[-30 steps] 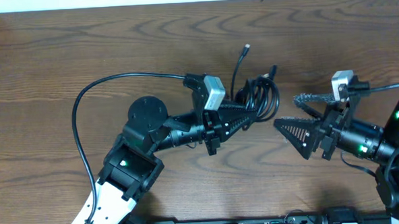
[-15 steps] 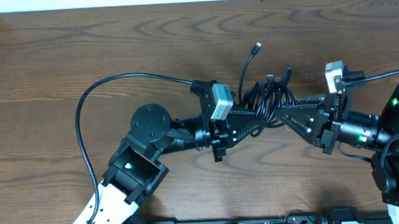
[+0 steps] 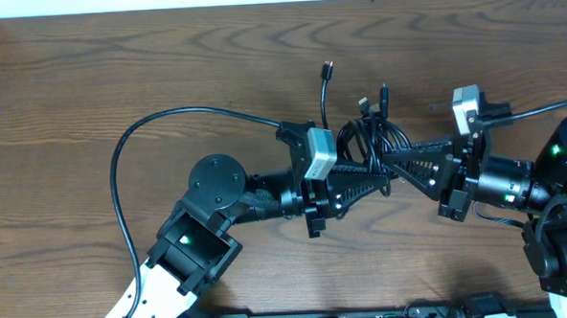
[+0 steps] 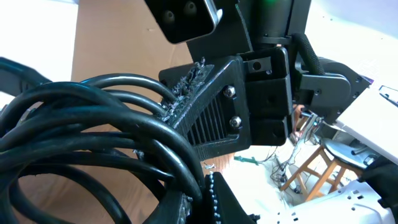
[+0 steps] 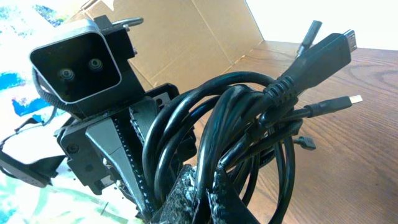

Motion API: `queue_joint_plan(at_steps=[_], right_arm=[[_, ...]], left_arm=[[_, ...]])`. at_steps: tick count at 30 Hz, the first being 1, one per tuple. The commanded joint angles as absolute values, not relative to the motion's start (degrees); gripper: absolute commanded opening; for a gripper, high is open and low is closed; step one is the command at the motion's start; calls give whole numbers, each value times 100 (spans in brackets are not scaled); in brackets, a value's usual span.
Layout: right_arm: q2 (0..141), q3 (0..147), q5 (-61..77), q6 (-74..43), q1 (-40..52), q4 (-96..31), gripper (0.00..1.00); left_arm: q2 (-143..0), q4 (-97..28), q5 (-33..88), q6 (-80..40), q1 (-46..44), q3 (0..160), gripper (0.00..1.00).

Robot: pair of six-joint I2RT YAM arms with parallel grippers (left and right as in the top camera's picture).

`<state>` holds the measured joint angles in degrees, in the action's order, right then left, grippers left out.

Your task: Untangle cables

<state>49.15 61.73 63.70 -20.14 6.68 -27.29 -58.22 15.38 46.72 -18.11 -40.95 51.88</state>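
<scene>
The cables (image 3: 367, 141) are bunched in a tight black coil between the two arms near the middle of the table (image 3: 164, 68), with plug ends poking toward the far side. The loops overlap too closely to tell single cords apart. The left gripper (image 3: 382, 176) and the right gripper (image 3: 389, 160) each pinch the coil, their tips largely hidden among the loops.

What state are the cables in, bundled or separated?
Bundled: the cables form one looped coil held between the left gripper and right gripper, plug ends sticking out.
</scene>
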Motion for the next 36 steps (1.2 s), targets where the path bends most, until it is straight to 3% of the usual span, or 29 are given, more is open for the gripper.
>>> queue_joint_plan(at_steps=[1,2,8,9,13,36], right_arm=[[4908,6213,6552,-1918,792,-2727,1],[4908,6213,6552,-1920,792,-2720,1],[4908,6213,6552,-1935,792,-2585,1],[4908,6213,6549,-1990,792,-2543,1],[4908,6213,6528,-2381,792,-2436,1],[4915,6213,5690,-2869,1249,-2443,1]], left_arm=[[-5758,1483,4248,-1833,-4143,5315,11],[-5758,1387,4084,-1894,-4143,5315,16],[-5758,735,3358,-1918,-4143,5315,17],[-5758,731,3363,-1918,-4143,5315,23],[-5758,823,3365,-2069,-4150,5317,31],[-5872,1096,3398,-2368,-4628,5315,34]])
